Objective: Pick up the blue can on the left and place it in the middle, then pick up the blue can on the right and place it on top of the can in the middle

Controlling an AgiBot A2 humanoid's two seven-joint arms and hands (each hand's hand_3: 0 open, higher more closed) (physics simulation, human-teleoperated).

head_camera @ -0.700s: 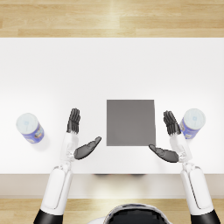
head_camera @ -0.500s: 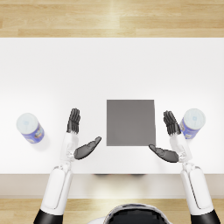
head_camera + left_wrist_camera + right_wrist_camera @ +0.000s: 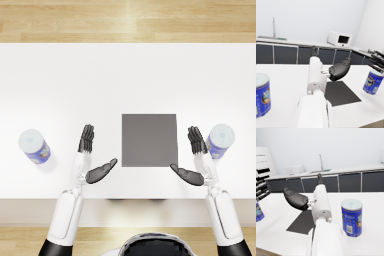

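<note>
On the white bench (image 3: 128,75), both hands are empty with fingers spread. The left hand (image 3: 92,157) is well apart from the left blue can (image 3: 34,146), and the right hand (image 3: 194,160) is just beside the right blue can (image 3: 220,140). The dark mat (image 3: 149,140) lies between the 2 hands.

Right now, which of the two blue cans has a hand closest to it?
The blue can on the right: the right hand hovers right beside it, while the blue can on the left stands well apart from the left hand.
</note>
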